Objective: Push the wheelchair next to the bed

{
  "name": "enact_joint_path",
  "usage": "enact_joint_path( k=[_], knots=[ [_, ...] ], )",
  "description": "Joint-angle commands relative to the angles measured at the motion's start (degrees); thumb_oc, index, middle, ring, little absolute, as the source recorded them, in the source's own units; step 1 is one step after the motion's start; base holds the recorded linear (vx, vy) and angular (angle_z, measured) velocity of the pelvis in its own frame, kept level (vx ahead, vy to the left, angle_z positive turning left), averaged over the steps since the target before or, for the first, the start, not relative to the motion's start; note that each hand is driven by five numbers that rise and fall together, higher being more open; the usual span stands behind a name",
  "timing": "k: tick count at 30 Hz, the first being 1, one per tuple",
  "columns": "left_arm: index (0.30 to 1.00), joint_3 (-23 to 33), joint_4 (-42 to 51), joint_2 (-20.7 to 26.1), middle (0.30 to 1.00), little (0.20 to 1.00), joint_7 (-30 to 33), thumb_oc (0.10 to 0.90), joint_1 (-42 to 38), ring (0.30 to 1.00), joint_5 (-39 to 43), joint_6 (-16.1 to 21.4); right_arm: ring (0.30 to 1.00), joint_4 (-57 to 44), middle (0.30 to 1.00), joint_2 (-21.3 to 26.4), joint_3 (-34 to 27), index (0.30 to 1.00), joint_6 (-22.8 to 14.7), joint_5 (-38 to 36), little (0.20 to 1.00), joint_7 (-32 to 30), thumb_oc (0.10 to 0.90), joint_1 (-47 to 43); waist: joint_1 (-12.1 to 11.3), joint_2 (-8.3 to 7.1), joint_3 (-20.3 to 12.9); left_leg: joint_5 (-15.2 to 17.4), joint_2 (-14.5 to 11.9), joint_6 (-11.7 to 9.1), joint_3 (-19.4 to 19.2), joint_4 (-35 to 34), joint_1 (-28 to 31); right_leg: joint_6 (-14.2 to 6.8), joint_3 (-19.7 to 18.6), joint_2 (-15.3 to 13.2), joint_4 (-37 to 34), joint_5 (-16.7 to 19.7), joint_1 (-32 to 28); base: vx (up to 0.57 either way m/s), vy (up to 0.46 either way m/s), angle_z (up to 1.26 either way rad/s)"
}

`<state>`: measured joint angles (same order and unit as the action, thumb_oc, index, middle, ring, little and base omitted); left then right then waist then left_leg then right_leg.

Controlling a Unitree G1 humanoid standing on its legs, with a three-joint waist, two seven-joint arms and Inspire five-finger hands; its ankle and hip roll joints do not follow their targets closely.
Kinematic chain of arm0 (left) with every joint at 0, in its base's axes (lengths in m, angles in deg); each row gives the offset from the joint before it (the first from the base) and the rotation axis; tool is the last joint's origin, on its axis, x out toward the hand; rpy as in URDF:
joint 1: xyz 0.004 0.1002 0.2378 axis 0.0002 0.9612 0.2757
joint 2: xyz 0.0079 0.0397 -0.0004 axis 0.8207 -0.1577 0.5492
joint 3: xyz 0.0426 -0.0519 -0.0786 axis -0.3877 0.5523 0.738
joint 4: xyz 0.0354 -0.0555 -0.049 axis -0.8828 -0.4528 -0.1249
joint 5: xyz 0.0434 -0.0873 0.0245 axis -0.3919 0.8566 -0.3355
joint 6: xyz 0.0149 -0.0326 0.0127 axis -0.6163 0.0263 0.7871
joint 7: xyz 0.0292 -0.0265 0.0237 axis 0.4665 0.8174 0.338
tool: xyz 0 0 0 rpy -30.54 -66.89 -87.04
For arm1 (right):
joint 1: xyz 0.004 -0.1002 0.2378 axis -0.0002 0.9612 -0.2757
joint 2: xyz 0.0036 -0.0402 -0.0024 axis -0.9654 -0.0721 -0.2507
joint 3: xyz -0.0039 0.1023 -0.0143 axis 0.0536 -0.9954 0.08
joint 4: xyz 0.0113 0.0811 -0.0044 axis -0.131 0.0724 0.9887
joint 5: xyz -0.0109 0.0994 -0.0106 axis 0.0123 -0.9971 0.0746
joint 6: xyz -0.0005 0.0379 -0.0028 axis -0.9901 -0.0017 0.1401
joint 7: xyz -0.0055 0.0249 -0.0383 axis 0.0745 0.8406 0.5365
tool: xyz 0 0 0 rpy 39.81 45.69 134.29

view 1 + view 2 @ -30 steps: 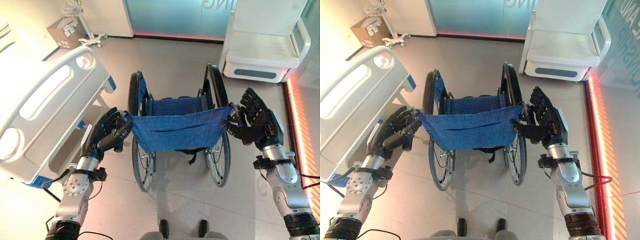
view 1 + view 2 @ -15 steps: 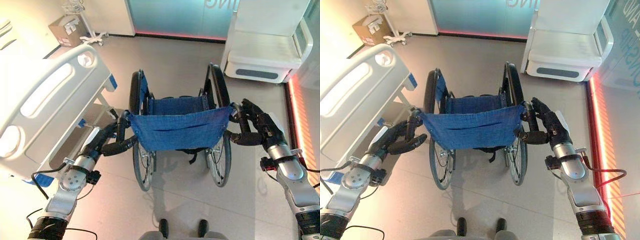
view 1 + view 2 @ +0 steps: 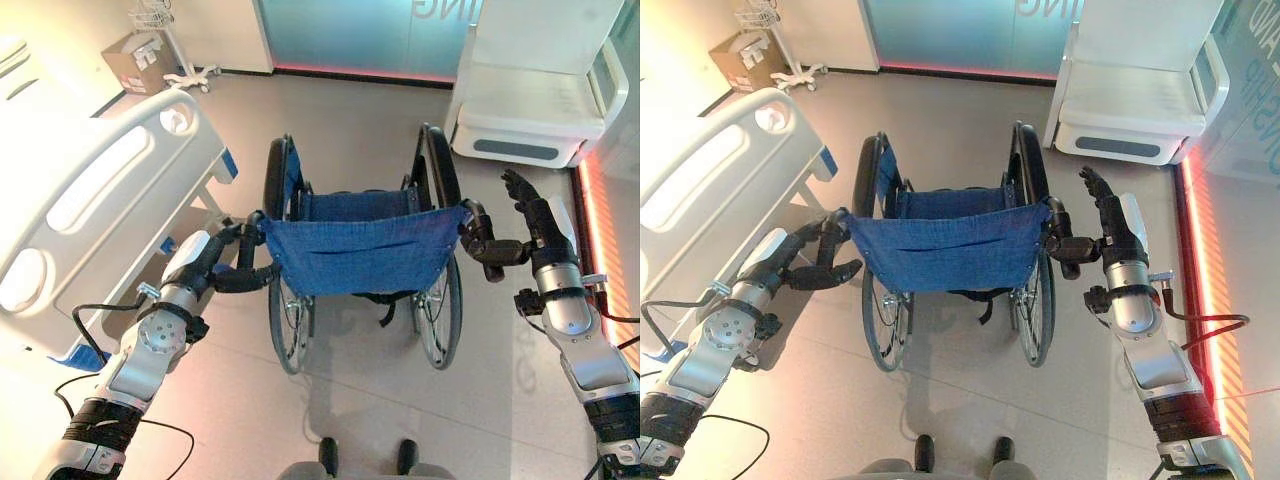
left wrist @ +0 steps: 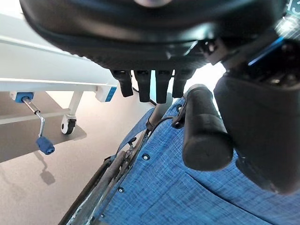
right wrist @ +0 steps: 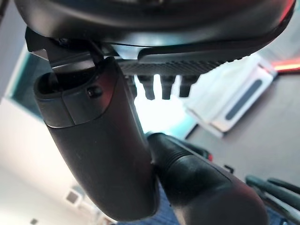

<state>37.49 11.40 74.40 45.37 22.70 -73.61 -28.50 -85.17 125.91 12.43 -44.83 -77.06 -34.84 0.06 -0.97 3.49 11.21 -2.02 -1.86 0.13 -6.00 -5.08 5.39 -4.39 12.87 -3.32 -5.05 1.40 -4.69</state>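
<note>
Fingers straight on both: left hand and right hand open at wheelchair push handles, no grip yet. Hospital bed near; push left to do

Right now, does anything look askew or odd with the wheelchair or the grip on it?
Nothing stands out. The wheelchair stands upright on the floor beside the bed. The left robot hand and right robot hand each sit open at a push handle, fingers straight, not wrapped round it.
</note>
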Motion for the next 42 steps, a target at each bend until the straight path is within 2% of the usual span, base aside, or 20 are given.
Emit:
enact_joint_path(
  k=[1,3,6,12,15,21,27,31,35,39,40,42],
  knots=[
    [0.900,-2.2,-5.4,5.1,0.900,0.900,3.0,0.800,-4.5,0.900,-3.5,-2.5,0.900,0.1,0.900,5.0,1.3,0.900,2.9,1.7,0.900,-0.1,0.800,-8.0,0.6,-2.74,-1.5,4.5,1.6,0.7,1.0,4.6,-2.9,-0.4,-3.1,-0.4,7.8,-4.3,3.4,0.00,0.000,0.00],
    [0.900,-4.6,-7.1,6.3,0.900,0.900,0.3,0.800,-8.8,0.900,-1.4,-4.6,0.900,3.4,0.900,5.5,4.9,0.900,8.8,1.3,0.900,2.9,0.800,-12.1,0.5,-3.06,-1.5,4.6,1.5,0.6,0.9,4.9,-3.0,-0.4,-2.9,-0.4,7.9,-4.3,3.3,-0.01,-0.037,0.04],
    [0.900,-6.1,-8.6,7.3,0.900,0.900,-1.5,0.800,-11.6,0.900,0.1,-5.7,0.900,6.1,0.900,6.6,6.8,0.900,11.8,0.2,0.900,5.3,0.800,-15.1,0.4,-3.24,-1.4,4.6,1.5,0.5,0.9,5.1,-3.1,-0.4,-2.6,-0.5,8.1,-4.3,3.3,-0.01,-0.014,0.03],
    [0.900,-10.5,-14.6,10.0,0.900,0.900,-10.3,0.800,-19.4,0.900,6.1,-9.7,0.900,14.1,0.900,9.1,13.9,0.900,19.2,-1.8,0.900,13.6,0.800,-24.1,-0.2,-3.54,-1.4,4.6,1.4,0.5,0.7,5.6,-3.1,-0.3,-2.2,-0.5,8.2,-4.2,3.1,0.00,-0.007,0.02],
    [0.900,-12.7,-17.3,11.6,0.900,0.900,-12.7,0.800,-23.2,0.900,9.9,-9.6,0.900,18.0,0.900,10.0,17.6,0.900,21.5,-2.3,0.900,16.9,0.800,-27.8,-0.4,-3.65,-1.4,4.7,1.4,0.6,0.7,5.8,-3.2,-0.2,-2.1,-0.6,8.1,-4.2,3.0,0.00,0.000,0.00],
    [0.900,-16.2,-20.4,12.6,0.900,0.900,-13.6,0.800,-29.0,0.900,13.0,-8.9,0.900,24.9,0.900,9.9,23.2,0.900,25.2,-4.2,0.900,20.3,0.800,-33.7,-1.0,-3.84,-1.3,4.9,1.4,0.8,0.8,6.2,-3.3,0.0,-1.9,-0.8,8.0,-4.2,2.7,0.00,0.000,0.00],
    [0.900,-20.5,-21.8,14.2,0.900,0.900,-16.2,0.800,-34.8,0.900,13.0,-8.9,0.900,30.0,0.900,9.9,28.0,0.900,26.6,-3.8,0.900,23.0,0.800,-39.3,-1.6,-3.97,-1.4,5.0,1.5,0.7,1.3,6.2,-3.3,0.2,-1.8,-0.9,7.7,-4.2,2.2,0.00,0.000,0.00],
    [0.900,-24.4,-22.0,15.7,0.900,0.900,-20.9,0.800,-39.7,0.900,8.4,-10.6,0.900,31.7,0.900,10.3,31.5,0.900,27.7,-2.0,0.900,24.8,0.800,-43.1,-1.9,-3.93,-1.3,5.1,1.6,0.7,1.8,6.3,-3.2,0.3,-1.6,-1.0,7.6,-4.3,1.9,0.01,-0.002,0.00],
    [0.900,-27.7,-22.9,16.6,0.900,0.900,-23.7,0.800,-43.4,0.900,7.4,-12.5,0.900,32.7,0.900,10.3,33.5,0.900,29.0,-0.9,0.900,25.1,0.800,-45.4,-1.9,-3.86,-1.3,5.1,1.8,0.8,2.1,6.3,-3.2,0.4,-1.6,-1.0,7.3,-4.3,1.7,0.00,0.000,0.00],
    [0.900,-29.6,-24.7,16.4,0.900,0.900,-23.1,0.800,-46.2,0.900,7.9,-13.6,0.900,33.6,0.900,9.7,35.4,0.900,31.0,0.0,0.900,25.2,0.800,-47.4,-1.8,-3.87,-1.3,5.1,1.9,0.9,2.3,6.0,-3.1,0.5,-1.8,-0.9,6.8,-4.2,1.4,0.00,0.000,0.00],
    [0.900,-30.3,-25.1,16.3,0.900,0.900,-22.7,0.800,-47.2,0.900,8.0,-14.0,0.900,33.7,0.900,9.5,35.8,0.900,33.1,0.4,0.900,25.4,0.800,-48.1,-1.8,-3.91,-1.4,5.1,2.0,0.8,2.3,6.0,-3.0,0.5,-1.9,-0.9,6.7,-4.2,1.4,0.00,0.000,0.00],
    [0.900,-30.7,-25.6,16.3,0.900,0.900,-21.3,0.800,-48.0,0.900,7.9,-14.3,0.900,34.1,0.900,9.3,36.1,0.900,34.2,0.7,0.900,25.5,0.800,-48.7,-1.7,-3.97,-1.3,5.1,2.0,0.8,2.3,5.9,-3.0,0.5,-2.0,-0.8,6.6,-4.2,1.3,0.00,0.000,0.00]
  ],
)
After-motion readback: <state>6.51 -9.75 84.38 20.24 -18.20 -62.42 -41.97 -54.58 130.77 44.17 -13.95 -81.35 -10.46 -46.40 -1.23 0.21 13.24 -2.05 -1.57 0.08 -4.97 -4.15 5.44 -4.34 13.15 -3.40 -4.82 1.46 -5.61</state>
